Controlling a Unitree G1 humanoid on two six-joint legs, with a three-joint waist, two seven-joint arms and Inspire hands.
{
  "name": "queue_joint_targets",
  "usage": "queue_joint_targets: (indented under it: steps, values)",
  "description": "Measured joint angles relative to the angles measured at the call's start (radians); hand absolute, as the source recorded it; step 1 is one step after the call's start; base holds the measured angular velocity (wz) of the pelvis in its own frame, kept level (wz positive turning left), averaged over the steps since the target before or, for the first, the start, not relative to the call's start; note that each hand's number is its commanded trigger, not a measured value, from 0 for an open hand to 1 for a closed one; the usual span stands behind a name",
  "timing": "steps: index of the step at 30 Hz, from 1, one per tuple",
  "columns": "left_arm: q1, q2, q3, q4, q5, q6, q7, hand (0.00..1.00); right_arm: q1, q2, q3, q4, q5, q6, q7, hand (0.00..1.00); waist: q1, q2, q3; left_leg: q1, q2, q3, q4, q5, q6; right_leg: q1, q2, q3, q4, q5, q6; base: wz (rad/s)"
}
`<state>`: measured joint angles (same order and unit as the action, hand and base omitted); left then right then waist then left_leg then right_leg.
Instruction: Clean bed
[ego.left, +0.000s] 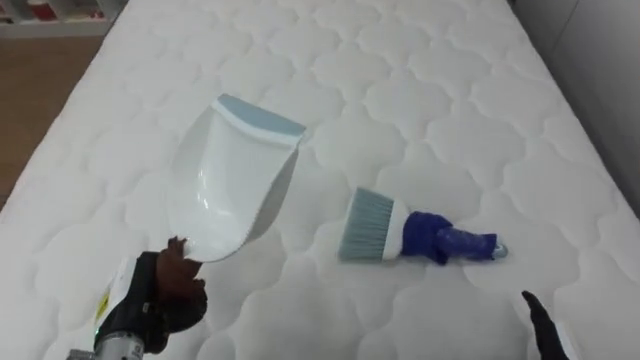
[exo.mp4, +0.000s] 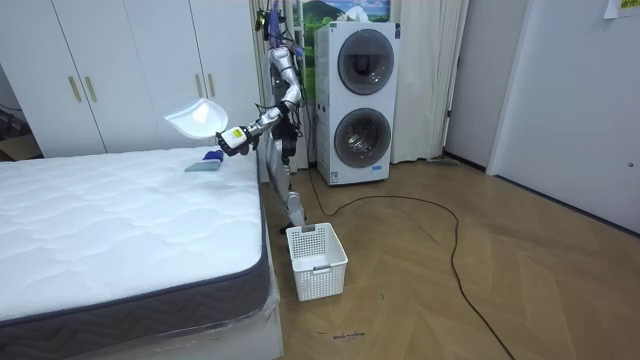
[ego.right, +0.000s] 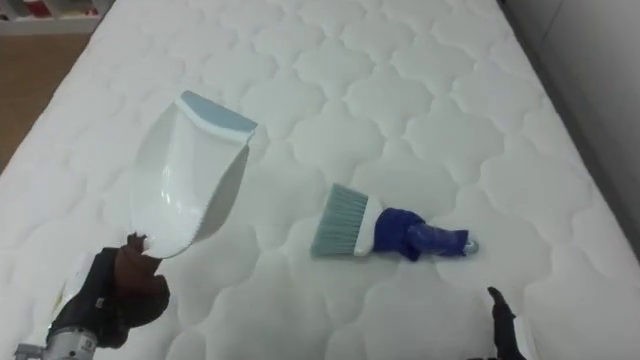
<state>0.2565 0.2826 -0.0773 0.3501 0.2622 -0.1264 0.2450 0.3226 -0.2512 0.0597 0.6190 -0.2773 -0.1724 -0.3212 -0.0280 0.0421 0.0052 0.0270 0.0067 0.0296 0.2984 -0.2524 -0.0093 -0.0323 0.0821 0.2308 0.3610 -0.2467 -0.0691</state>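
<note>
— White quilting covers the bed (ego.left: 450, 90) in the left eye view. What is held over it?
— A white dustpan (ego.left: 235, 180) with a pale blue lip is gripped by its handle in the left hand (ego.left: 165, 300), which is clenched round it at the lower left. The pan is raised above the bed, its lip pointed away from the robot.
— And the brush?
— The brush (ego.left: 400, 232) is laid flat on the bed, to the right of the dustpan and apart from it. Its pale bristles are turned toward the pan and its blue handle toward the right. It is touched by neither hand.
— Is the right hand shown?
— A dark tip of the right hand (ego.left: 540, 315) is seen at the lower right edge, near the brush handle but apart from it. Whether it is clenched or released cannot be told.
— What is given by the right eye view?
— The same layout is shown: pan gripped at the lower left, brush lying to its right.
— And the room view?
— The robot is seen standing at the bed's far corner, with a stacked washer and dryer (exo.mp4: 360, 100) behind it. The dustpan is held up over the bed, and the brush lies below it near the bed's edge. A white laundry basket (exo.mp4: 316, 258) is set on the wooden floor (exo.mp4: 480, 280) beside the bed. White wardrobes (exo.mp4: 130, 70) are lined along the wall behind the bed.
</note>
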Motion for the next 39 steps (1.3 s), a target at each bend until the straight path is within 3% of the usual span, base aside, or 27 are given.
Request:
queue_joint_targets:
  steps: [4,6,11,14,20,25,27,33,39]
  values:
    - [-0.001,0.000,-0.003,0.041,-0.033,0.000,-0.012,0.00,-0.032,0.006,0.008,0.044,-0.001,0.005,0.016,0.00,0.002,-0.002,0.0017,0.038,0.005,0.020,-0.025,0.000,0.000,0.012,-0.008,-0.062,-0.004,0.000,0.000,-0.34]
    - [-0.001,-0.001,-0.003,0.085,-0.034,0.000,-0.021,0.00,-0.039,0.006,0.006,0.047,0.001,0.017,0.025,0.00,0.005,-0.004,0.0025,0.052,0.008,0.055,-0.049,0.000,0.000,0.010,-0.015,-0.091,-0.020,-0.002,-0.004,-0.35]
    - [0.000,-0.001,-0.002,0.117,-0.035,0.002,-0.056,0.00,-0.039,0.007,0.006,0.103,0.001,0.023,0.053,0.00,0.008,-0.026,0.0046,0.055,0.007,0.059,-0.068,0.000,0.000,-0.003,-0.016,-0.097,-0.031,0.000,-0.002,-0.10]
    - [-0.005,-0.001,-0.003,0.191,-0.035,0.002,-0.083,0.00,-0.059,0.018,0.007,0.200,-0.003,0.023,0.058,0.00,0.009,-0.044,-0.0032,0.067,0.008,0.071,-0.079,0.000,0.000,0.004,-0.012,-0.099,-0.036,0.000,0.000,-0.07]
    - [0.005,-0.037,0.033,0.394,-0.034,0.037,-0.142,0.00,-0.065,0.020,-0.004,0.329,-0.026,0.067,0.084,0.00,0.009,-0.046,-0.0044,0.104,0.017,0.081,-0.092,0.000,0.000,0.067,-0.022,-0.159,-0.109,0.024,0.000,-0.05]
    - [0.009,-0.039,0.037,0.531,-0.031,0.075,-0.145,0.00,-0.081,0.020,-0.005,0.419,-0.081,0.109,0.086,0.00,0.008,-0.044,-0.0063,0.111,0.018,0.078,-0.105,0.000,0.000,0.074,-0.022,-0.187,-0.121,0.025,0.001,0.03]
    - [0.026,-0.043,0.076,0.596,0.006,0.102,-0.145,0.00,-0.099,0.020,-0.007,0.474,-0.106,0.143,0.102,0.00,0.012,-0.047,-0.0057,0.131,0.019,0.078,-0.112,0.000,0.000,0.091,-0.020,-0.189,-0.126,0.025,0.001,-0.02]
    - [0.054,-0.066,0.117,0.624,0.017,0.180,-0.150,0.00,-0.095,0.022,-0.015,0.512,-0.121,0.212,0.165,0.00,0.025,-0.051,-0.0045,0.163,0.018,0.077,-0.113,0.000,0.000,0.132,-0.029,-0.198,-0.141,0.025,0.001,0.01]
    - [0.040,-0.089,0.156,0.652,0.017,0.212,-0.188,0.00,-0.097,0.037,-0.045,0.523,-0.135,0.261,0.224,0.00,0.033,-0.052,-0.0059,0.171,0.019,0.074,-0.112,0.000,0.000,0.139,-0.029,-0.205,-0.134,0.025,0.001,0.03]
